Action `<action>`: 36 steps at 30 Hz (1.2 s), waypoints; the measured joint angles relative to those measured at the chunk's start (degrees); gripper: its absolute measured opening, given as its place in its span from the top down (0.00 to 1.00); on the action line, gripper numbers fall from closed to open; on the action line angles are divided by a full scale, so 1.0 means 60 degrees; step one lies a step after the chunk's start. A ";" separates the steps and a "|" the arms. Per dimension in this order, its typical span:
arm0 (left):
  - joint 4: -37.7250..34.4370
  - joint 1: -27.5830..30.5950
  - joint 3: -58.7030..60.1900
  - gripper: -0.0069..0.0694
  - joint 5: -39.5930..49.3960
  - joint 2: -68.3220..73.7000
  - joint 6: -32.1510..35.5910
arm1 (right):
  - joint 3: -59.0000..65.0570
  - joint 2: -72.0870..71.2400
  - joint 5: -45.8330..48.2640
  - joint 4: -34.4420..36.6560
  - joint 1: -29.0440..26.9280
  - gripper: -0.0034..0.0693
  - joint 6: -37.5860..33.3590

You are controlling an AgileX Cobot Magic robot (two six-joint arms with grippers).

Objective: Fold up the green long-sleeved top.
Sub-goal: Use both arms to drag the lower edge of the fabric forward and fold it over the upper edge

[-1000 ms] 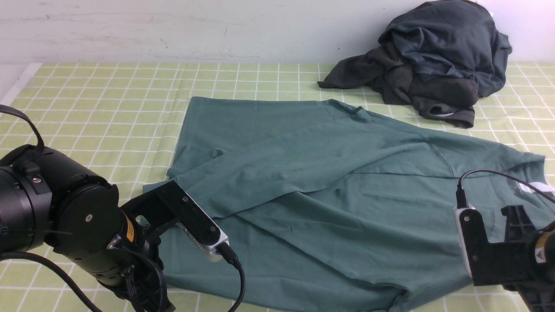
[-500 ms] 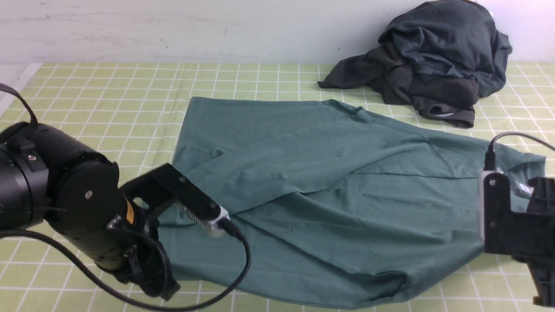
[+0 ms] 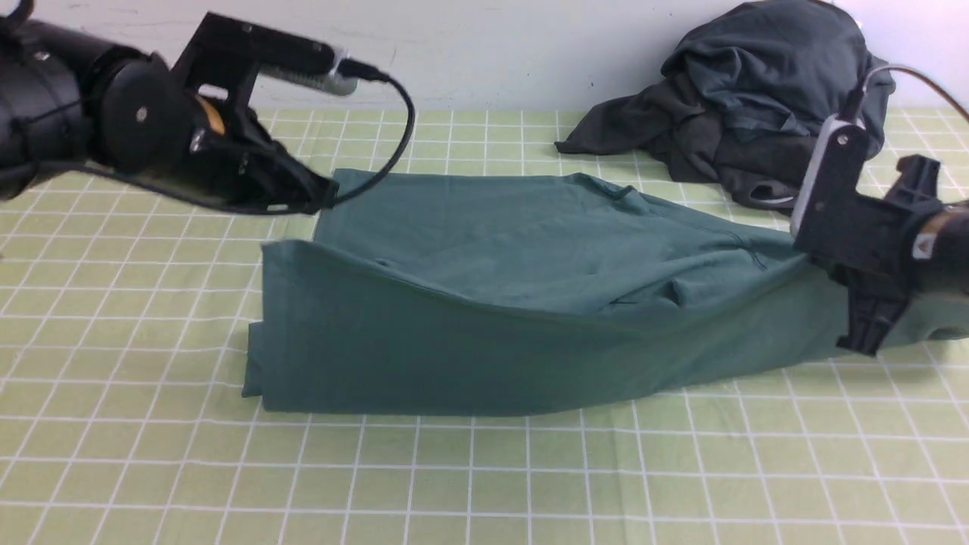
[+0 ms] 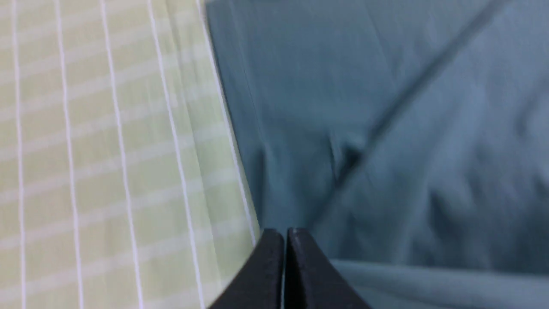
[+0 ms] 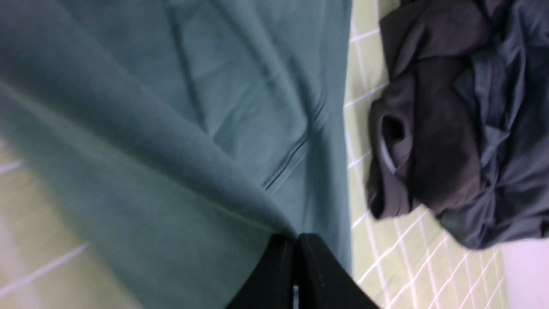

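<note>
The green long-sleeved top (image 3: 492,333) lies across the middle of the table as a long band, its near half doubled over toward the back and still sagging. My left gripper (image 3: 327,195) is raised at the top's far left corner. In the left wrist view it (image 4: 286,232) is shut at the cloth's edge (image 4: 386,86), with a pale strip of cloth beside its fingers. My right gripper (image 3: 859,344) is at the top's right end. The right wrist view shows it (image 5: 296,236) shut on a ridge of green fabric (image 5: 171,107) that runs into its jaws.
A heap of dark charcoal and slate-grey garments (image 3: 757,98) sits at the back right, just beyond the right arm, and shows in the right wrist view (image 5: 450,128). A green checked cloth (image 3: 151,341) covers the table. A pale wall stands behind.
Both arms have risen and swung toward the back, carrying the top's near edge with them. The spread top has become a narrower doubled band. The right jaws have closed further.
</note>
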 joint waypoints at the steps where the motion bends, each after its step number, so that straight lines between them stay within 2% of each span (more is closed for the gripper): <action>1: 0.0011 0.0085 -0.0775 0.91 0.0018 0.0632 0.0000 | -0.0563 0.0544 -0.0030 0.0047 -0.0025 0.95 -0.0001; 7: 0.0012 0.0300 -0.3718 0.91 0.0701 0.2895 0.0019 | -0.2665 0.2450 0.0033 0.0273 -0.0284 0.95 0.0154; 8: 0.0012 0.0326 -0.4730 0.91 0.1553 0.3529 0.0111 | -0.3369 0.2984 0.0420 0.0353 -0.0361 0.95 0.0299; 12: -0.0020 0.0326 -0.5950 0.91 0.4026 0.4541 0.0612 | -0.4102 0.3607 0.1628 0.0509 -0.0363 0.95 0.0466; 13: -0.0236 0.0339 -0.6202 0.91 0.5262 0.4972 0.1018 | -0.4210 0.3699 0.2383 0.0576 -0.0345 0.95 0.0473; 16: -0.0637 0.0396 -0.6255 0.89 0.6198 0.5402 0.1369 | -0.4231 0.3710 0.3049 0.0723 -0.0345 0.95 0.0498; 17: -0.1068 0.0442 -0.6258 0.86 0.6498 0.5703 0.1616 | -0.4231 0.3710 0.3394 0.0848 -0.0345 0.95 0.0507; 21: -0.1669 0.0516 -0.6277 0.72 0.6555 0.6137 0.1785 | -0.4249 0.3710 0.3911 0.1017 -0.0345 0.95 0.0526; 23: -0.1802 0.0522 -0.6296 0.60 0.6555 0.6234 0.1776 | -0.4274 0.3710 0.4038 0.1052 -0.0345 0.95 0.0527; 24: -0.1805 0.0522 -0.6305 0.60 0.6555 0.6234 0.1776 | -0.4274 0.3710 0.4038 0.1061 -0.0345 0.95 0.0527; 25: -0.1841 0.0522 -0.6308 0.54 0.6555 0.6242 0.1728 | -0.4274 0.3710 0.4058 0.1098 -0.0345 0.95 0.0554; 28: -0.1856 0.0522 -0.6320 0.49 0.6555 0.6242 0.1505 | -0.4274 0.3710 0.4070 0.1197 -0.0345 0.95 0.0667; 33: -0.1848 0.0522 -0.6320 0.48 0.6555 0.6242 0.1353 | -0.4274 0.3710 0.4073 0.1223 -0.0345 0.95 0.0709; 35: -0.1848 0.0522 -0.6320 0.52 0.6555 0.6242 0.1381 | -0.4274 0.3710 0.4073 0.1242 -0.0345 0.95 0.0724; 36: -0.1848 0.0522 -0.6320 0.58 0.6555 0.6242 0.1435 | -0.4274 0.3710 0.4073 0.1267 -0.0345 0.95 0.0731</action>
